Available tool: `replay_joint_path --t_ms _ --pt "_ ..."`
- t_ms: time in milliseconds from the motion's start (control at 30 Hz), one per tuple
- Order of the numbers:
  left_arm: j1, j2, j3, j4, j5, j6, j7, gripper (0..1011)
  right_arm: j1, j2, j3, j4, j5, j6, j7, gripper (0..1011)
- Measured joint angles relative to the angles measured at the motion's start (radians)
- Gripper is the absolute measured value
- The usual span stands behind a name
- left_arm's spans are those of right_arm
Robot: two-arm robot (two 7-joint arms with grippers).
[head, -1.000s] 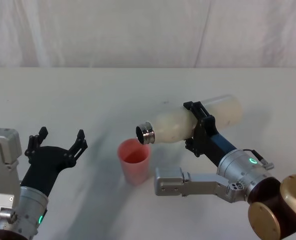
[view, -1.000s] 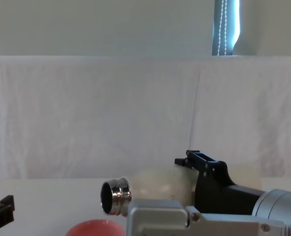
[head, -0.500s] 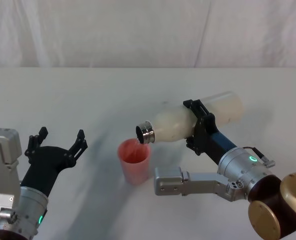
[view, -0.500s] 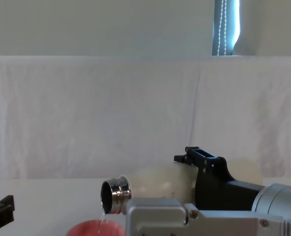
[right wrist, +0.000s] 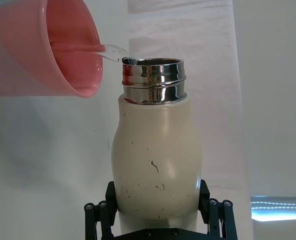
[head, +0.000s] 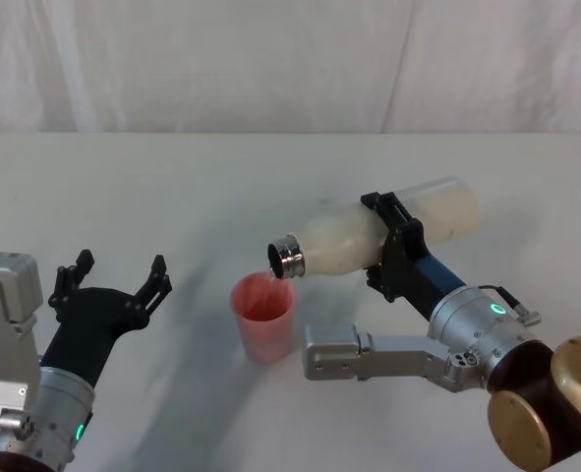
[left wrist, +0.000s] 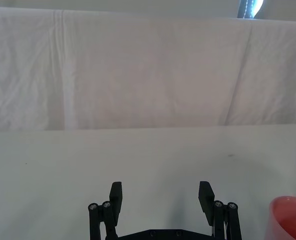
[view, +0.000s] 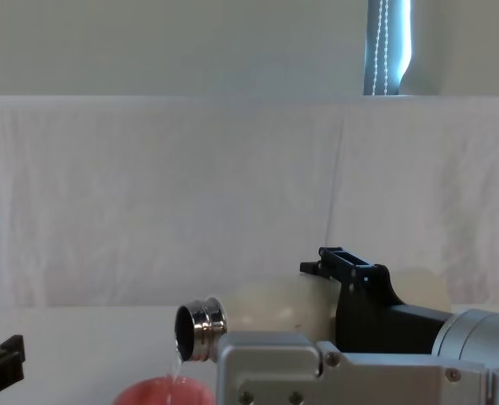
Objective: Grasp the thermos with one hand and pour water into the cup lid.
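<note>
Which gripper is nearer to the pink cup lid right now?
Right. The right gripper is clamped on the tilted thermos, whose steel neck hangs just over the cup lid. The left gripper sits open on the cup lid's far left, apart from it.

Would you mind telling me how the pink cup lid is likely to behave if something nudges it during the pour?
The cup lid looks small and thin-walled, so it is probably light and may slide or tip easily. Nothing holds it: the left tool sits open beside it, apart. Water from the thermos, held in the right tool, should add a little weight and steady it somewhat.
</note>
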Motion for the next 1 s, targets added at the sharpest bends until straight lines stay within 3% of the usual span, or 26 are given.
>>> replay_joint_path --t_ms 1000 --pt "0.0 0.0 0.0 0.0 0.0 0.0 0.0 1001 -0.002 -0.002 0.006 -0.005 0.003 0.004 -0.002 959"
